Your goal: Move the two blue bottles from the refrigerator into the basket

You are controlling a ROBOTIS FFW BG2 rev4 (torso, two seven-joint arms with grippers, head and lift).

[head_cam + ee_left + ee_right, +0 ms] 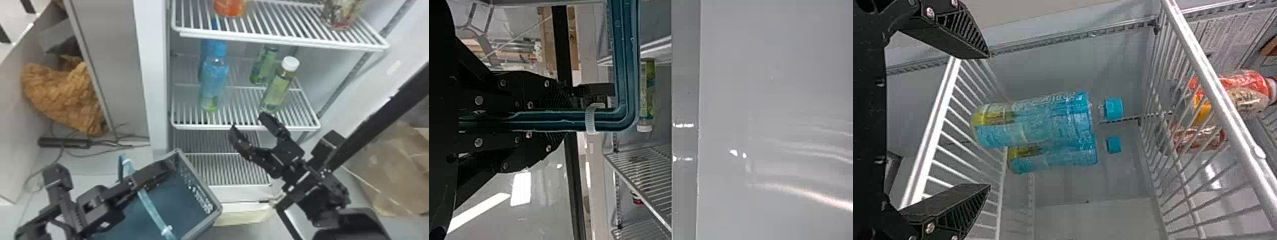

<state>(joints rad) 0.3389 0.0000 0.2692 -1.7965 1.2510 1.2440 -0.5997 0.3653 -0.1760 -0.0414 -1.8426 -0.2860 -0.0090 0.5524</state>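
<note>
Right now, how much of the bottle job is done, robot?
The basket looks ready, held by the left gripper. The right gripper is open, with nothing in hand. Both blue bottles stand on a refrigerator shelf, so moving each one is left.

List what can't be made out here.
Rear blue bottle, lower front: right wrist view, behind front bottle.
Near end of the basket: head view, cut off by bottom edge.
Inner pads of left gripper: left wrist view, covered by basket rim.
Fine label print: head view, too small.
</note>
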